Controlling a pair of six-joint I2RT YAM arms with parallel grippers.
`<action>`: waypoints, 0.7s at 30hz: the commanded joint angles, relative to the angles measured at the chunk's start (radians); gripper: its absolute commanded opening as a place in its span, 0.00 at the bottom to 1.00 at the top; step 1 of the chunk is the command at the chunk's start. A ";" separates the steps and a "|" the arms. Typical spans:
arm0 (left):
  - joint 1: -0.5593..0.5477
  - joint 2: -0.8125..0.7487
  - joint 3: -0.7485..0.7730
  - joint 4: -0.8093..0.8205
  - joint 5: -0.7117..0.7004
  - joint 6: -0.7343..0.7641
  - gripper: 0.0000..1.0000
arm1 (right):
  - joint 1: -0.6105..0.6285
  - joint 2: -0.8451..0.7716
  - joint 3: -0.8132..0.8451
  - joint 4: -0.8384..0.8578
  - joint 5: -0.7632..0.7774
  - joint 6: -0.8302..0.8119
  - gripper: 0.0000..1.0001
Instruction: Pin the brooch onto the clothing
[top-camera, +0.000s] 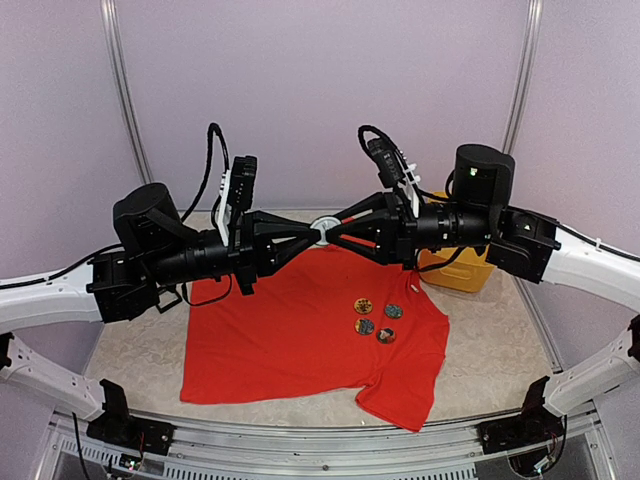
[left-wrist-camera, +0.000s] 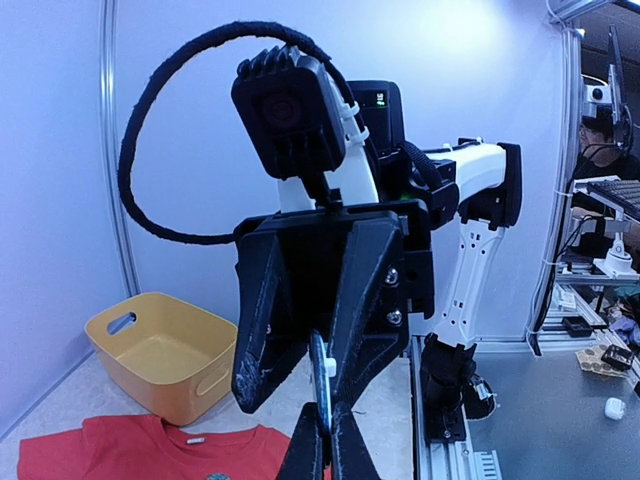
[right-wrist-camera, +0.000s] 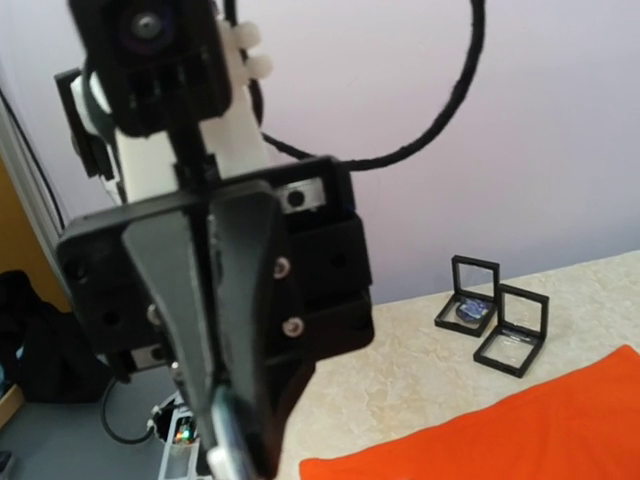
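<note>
Left claw (left-wrist-camera: 322, 442) sits right up close in its own wrist view. It points sideways, and its two black fingers are pressed tight on the brooch (left-wrist-camera: 320, 385). From there we see only the brooch's thin edge, a dark flat thing with a small white bit on one side. From above it looks like a pale ring, held up in the air between the two arms.

Right claw (top-camera: 341, 228) points straight at the left claw, tip to tip, so the two make a bow-tie shape. Its fingers come in narrow at the other side of the brooch. I cannot tell if they really pinch it or just stand beside it.

Down below lies the red T-shirt (top-camera: 290, 340), spread flat on the table (top-camera: 130, 355). The brooch is high above it and does not touch the cloth. Four round badges (top-camera: 364, 306) sit in a little square on the right part of the shirt.

The shirt's neck end is turned toward the yellow basket (left-wrist-camera: 165, 355), which stands just past it, partly behind the right arm. Two small black frame boxes (right-wrist-camera: 470, 295) sit side by side on the table by the wall, beyond the shirt's edge.
</note>
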 joint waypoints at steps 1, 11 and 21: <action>-0.043 0.006 0.048 -0.024 0.135 0.020 0.00 | -0.018 0.045 0.057 -0.042 0.172 0.005 0.31; -0.031 -0.052 0.023 -0.084 -0.022 0.064 0.00 | -0.018 -0.091 -0.031 -0.055 -0.225 -0.215 0.55; -0.032 -0.030 0.050 -0.129 -0.035 0.083 0.00 | -0.007 -0.038 -0.005 0.033 -0.107 -0.108 0.35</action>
